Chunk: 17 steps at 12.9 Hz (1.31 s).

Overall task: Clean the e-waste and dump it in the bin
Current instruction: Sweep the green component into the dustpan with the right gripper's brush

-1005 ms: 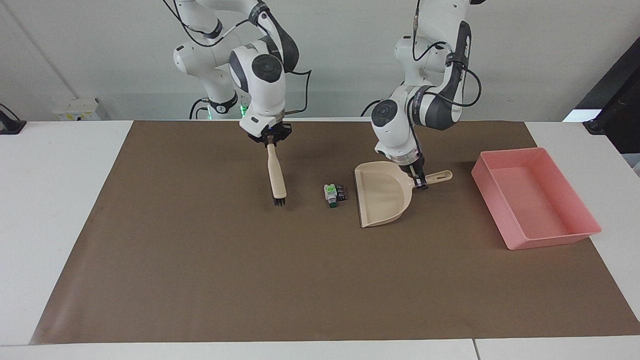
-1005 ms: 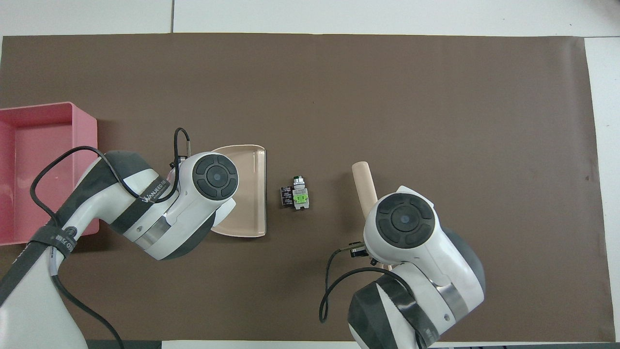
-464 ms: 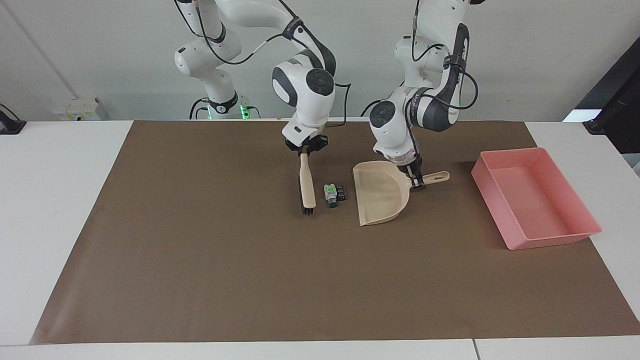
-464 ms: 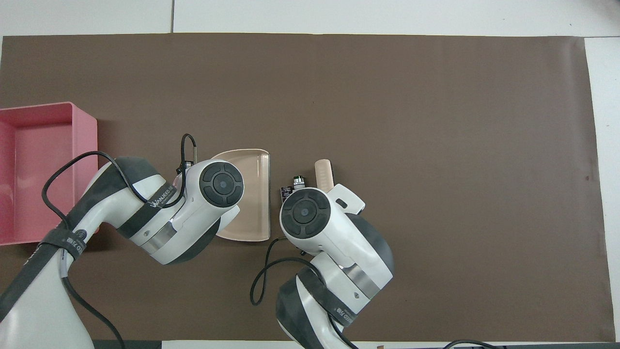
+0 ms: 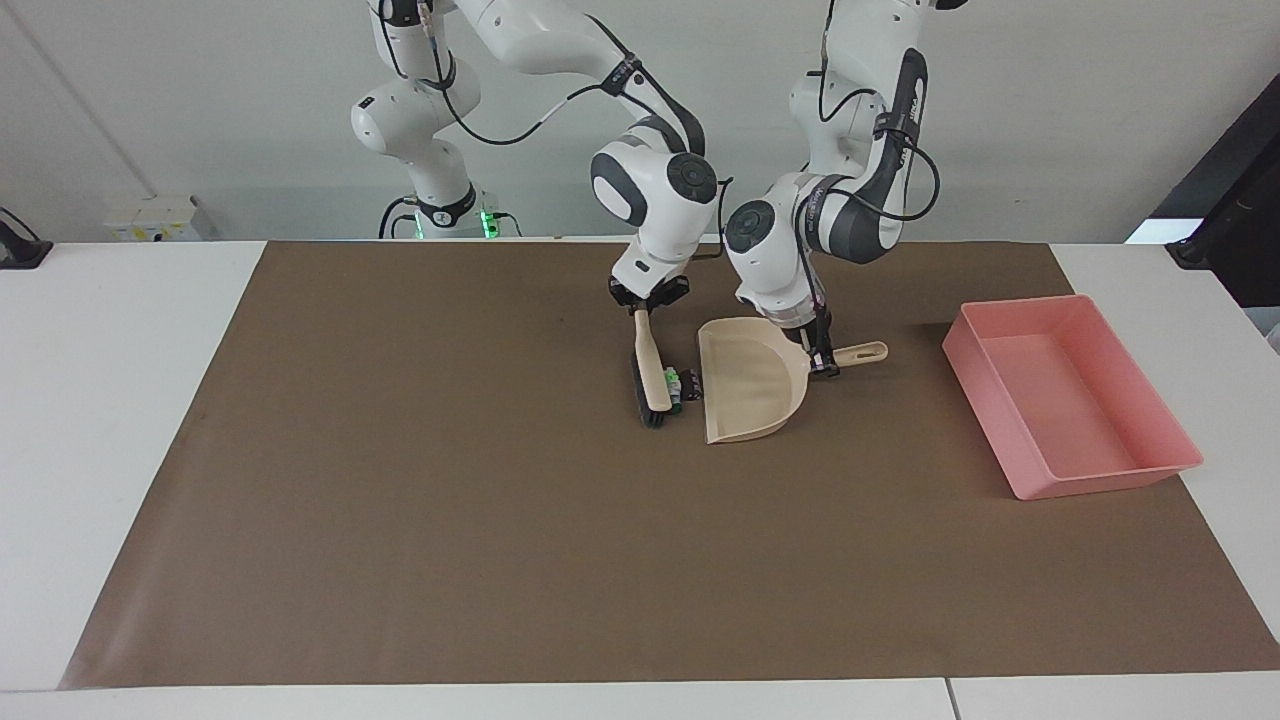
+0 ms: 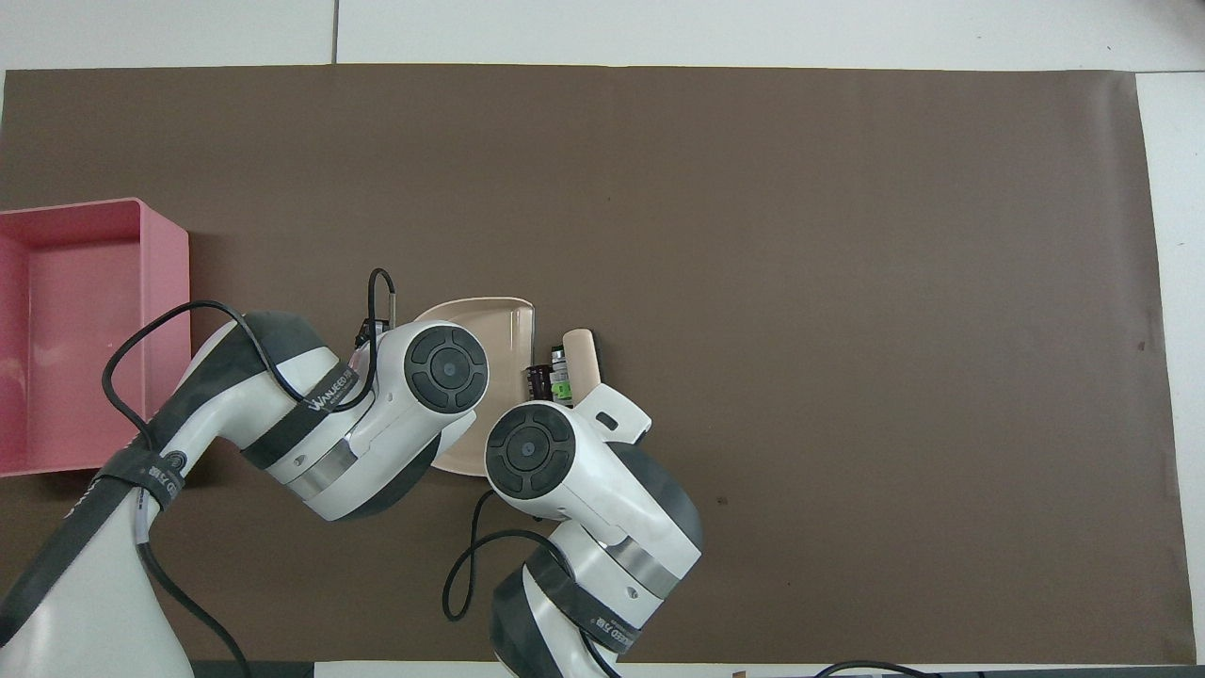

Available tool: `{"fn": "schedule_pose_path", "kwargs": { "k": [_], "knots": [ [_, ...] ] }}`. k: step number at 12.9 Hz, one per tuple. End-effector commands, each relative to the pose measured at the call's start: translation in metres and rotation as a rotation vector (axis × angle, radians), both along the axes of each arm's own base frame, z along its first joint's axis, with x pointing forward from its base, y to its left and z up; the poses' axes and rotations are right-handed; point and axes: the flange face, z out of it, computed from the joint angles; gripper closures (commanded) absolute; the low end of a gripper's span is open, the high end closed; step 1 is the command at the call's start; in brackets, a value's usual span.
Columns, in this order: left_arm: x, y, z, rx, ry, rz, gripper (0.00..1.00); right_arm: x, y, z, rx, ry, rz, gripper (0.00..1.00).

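The e-waste lies on the brown mat between the brush and the dustpan's open edge: a white piece with green marks (image 5: 675, 386) (image 6: 561, 382) and a dark block (image 5: 691, 380) (image 6: 539, 379). My right gripper (image 5: 648, 298) is shut on the handle of a beige brush (image 5: 653, 372) (image 6: 582, 356), which leans against the white piece with its black bristles on the mat. My left gripper (image 5: 822, 362) is shut on the handle of the beige dustpan (image 5: 752, 392) (image 6: 504, 325), which rests on the mat. The pink bin (image 5: 1070, 400) (image 6: 85, 358) stands at the left arm's end. In the overhead view both hands are hidden under their wrists.
The brown mat (image 5: 400, 500) covers most of the white table (image 5: 110, 400). Both arms crowd together over the middle of the mat. The bin holds nothing that I can see.
My right arm has swept the brush toward the left arm's end, pushing the e-waste up to the dustpan's edge. My left gripper has slid the dustpan a little toward the brush.
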Motion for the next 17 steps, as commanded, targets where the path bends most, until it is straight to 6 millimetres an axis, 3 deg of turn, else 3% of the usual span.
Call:
{"fn": "schedule_pose_path", "kwargs": {
  "k": [1,5,7,8,12,14,15,17],
  "knots": [
    [-0.009,-0.003,-0.005,0.011,0.009,-0.031,1.0,-0.003,0.021,-0.004,0.214,0.085,0.029,1.0],
    [-0.002,-0.006,-0.003,-0.045,-0.027,-0.063,0.99,0.003,0.039,0.006,0.41,0.092,-0.044,1.0],
    [-0.003,-0.005,-0.001,-0.048,-0.03,-0.062,0.99,0.002,0.035,0.024,0.403,0.097,-0.044,1.0],
    [0.003,0.006,0.0,-0.051,-0.034,-0.04,0.99,-0.001,0.028,0.038,0.38,0.101,-0.053,1.0],
    [0.008,0.013,0.0,-0.118,0.006,-0.005,1.0,0.0,-0.016,0.099,0.262,0.076,-0.071,1.0],
    [0.02,0.033,0.01,-0.165,0.028,0.0,1.0,0.005,-0.051,0.126,0.203,0.074,-0.094,1.0],
    [0.022,0.04,0.018,-0.182,0.027,-0.002,1.0,0.01,-0.073,0.14,0.175,0.061,-0.108,1.0],
    [0.031,0.058,0.03,-0.235,0.039,0.019,1.0,0.034,-0.138,0.16,0.123,0.043,-0.141,1.0]
  ]
}}
